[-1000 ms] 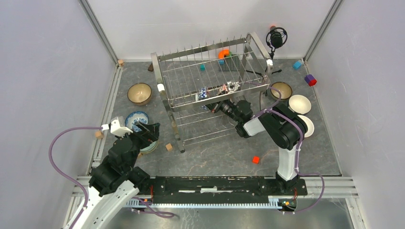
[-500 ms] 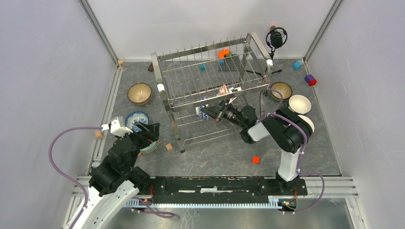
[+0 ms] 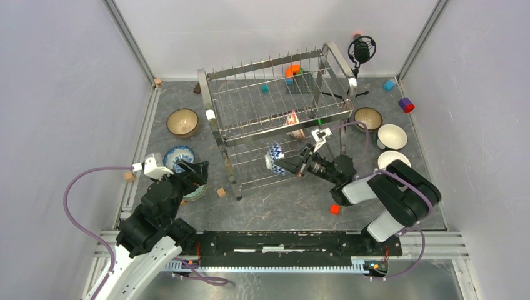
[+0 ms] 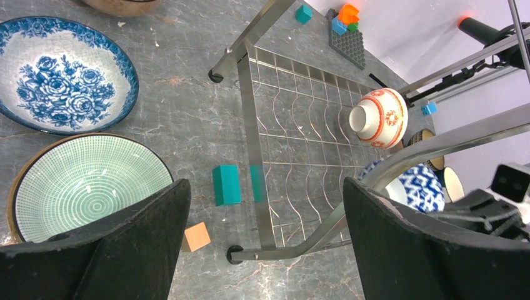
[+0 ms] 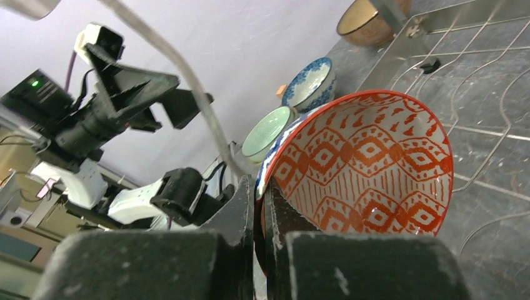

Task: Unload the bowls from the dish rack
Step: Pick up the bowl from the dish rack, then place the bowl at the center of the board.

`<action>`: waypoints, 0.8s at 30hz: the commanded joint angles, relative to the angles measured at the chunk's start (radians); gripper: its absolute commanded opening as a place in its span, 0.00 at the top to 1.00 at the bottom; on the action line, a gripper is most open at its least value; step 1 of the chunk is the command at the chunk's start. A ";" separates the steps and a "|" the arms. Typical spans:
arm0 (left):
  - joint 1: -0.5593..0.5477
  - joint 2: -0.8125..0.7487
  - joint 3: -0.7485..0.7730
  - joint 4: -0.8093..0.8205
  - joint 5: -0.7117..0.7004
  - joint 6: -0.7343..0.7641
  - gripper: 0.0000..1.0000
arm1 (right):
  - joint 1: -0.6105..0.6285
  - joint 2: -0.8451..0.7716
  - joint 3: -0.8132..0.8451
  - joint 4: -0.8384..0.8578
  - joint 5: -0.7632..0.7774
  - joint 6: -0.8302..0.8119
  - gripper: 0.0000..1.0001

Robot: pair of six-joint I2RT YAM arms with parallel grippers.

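Observation:
My right gripper (image 3: 292, 165) is shut on the rim of a bowl (image 3: 275, 156) that is blue-and-white outside and orange-patterned inside (image 5: 369, 162). It holds the bowl tilted on edge at the front of the dish rack (image 3: 269, 67), over its lower tier. A red-and-white bowl (image 3: 294, 122) lies on its side in the rack, and it also shows in the left wrist view (image 4: 378, 117). My left gripper (image 3: 192, 175) is open and empty above a pale green bowl (image 4: 87, 194). A blue floral bowl (image 4: 62, 72) and a brown bowl (image 3: 182, 122) sit on the table at the left.
A brown bowl (image 3: 367, 117) and two white bowls (image 3: 392, 135) sit right of the rack. A black microphone tripod (image 3: 361, 49) stands at the back right. Loose blocks lie about: red (image 3: 335, 209), tan (image 3: 220, 192), teal (image 4: 225, 184), purple (image 3: 406, 105).
My right gripper has drawn the blue-and-white bowl out from under the rack's upper tier, toward the near side, and the right arm has swung back. The left arm has not moved.

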 commanded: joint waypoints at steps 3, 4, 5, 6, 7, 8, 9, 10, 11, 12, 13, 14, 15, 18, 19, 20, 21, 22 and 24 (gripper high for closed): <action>-0.006 -0.004 -0.003 0.040 -0.015 0.023 0.04 | 0.020 -0.228 -0.126 0.109 -0.049 -0.073 1.00; -0.005 -0.003 -0.003 0.038 -0.017 0.023 0.04 | 0.029 -0.278 -0.147 0.057 -0.050 -0.102 1.00; -0.007 -0.003 0.000 0.035 -0.020 0.022 0.04 | 0.040 -0.337 -0.165 -0.027 -0.046 -0.148 1.00; -0.009 -0.002 0.003 0.031 -0.022 0.020 0.04 | 0.052 -0.395 -0.178 -0.140 -0.035 -0.211 1.00; -0.010 -0.002 0.003 0.030 -0.025 0.019 0.04 | 0.076 -0.477 -0.186 -0.255 -0.007 -0.275 1.00; -0.011 -0.003 0.004 0.027 -0.028 0.018 0.04 | 0.103 -0.561 -0.182 -0.415 0.029 -0.362 1.00; -0.012 -0.002 0.003 0.027 -0.030 0.017 0.04 | 0.141 -0.624 -0.169 -0.562 0.084 -0.454 1.00; -0.013 -0.002 0.003 0.027 -0.031 0.017 0.04 | 0.183 -0.700 -0.146 -0.737 0.159 -0.536 1.00; -0.014 -0.001 0.003 0.027 -0.031 0.017 0.04 | 0.236 -0.748 -0.125 -0.884 0.227 -0.606 1.00; -0.015 0.001 0.004 0.027 -0.032 0.017 0.04 | 0.289 -0.796 -0.100 -0.982 0.304 -0.649 1.00; -0.016 0.004 0.005 0.026 -0.031 0.017 0.04 | 0.323 -0.828 -0.083 -1.077 0.362 -0.679 1.00; -0.017 0.005 0.006 0.026 -0.031 0.018 0.04 | 0.360 -0.861 -0.069 -1.148 0.424 -0.694 1.00; -0.017 0.010 0.008 0.026 -0.028 0.018 0.04 | 0.397 -0.886 -0.053 -1.220 0.480 -0.704 1.00; -0.019 0.024 0.010 0.025 -0.023 0.017 0.04 | 0.515 -0.918 -0.017 -1.393 0.674 -0.732 1.00; -0.019 0.028 0.010 0.025 -0.023 0.017 0.04 | 0.564 -0.910 0.002 -1.440 0.748 -0.740 1.00; -0.019 0.033 0.012 0.023 -0.023 0.017 0.04 | 0.607 -0.895 0.020 -1.493 0.825 -0.744 1.00; -0.021 0.035 0.014 0.021 -0.024 0.017 0.04 | 0.660 -0.868 0.042 -1.540 0.893 -0.746 1.00; -0.020 0.036 0.018 0.015 -0.026 0.014 0.04 | 0.709 -0.837 0.065 -1.569 0.946 -0.745 1.00; -0.020 0.032 0.031 -0.005 -0.028 0.001 0.03 | 0.779 -0.771 0.100 -1.617 1.045 -0.740 1.00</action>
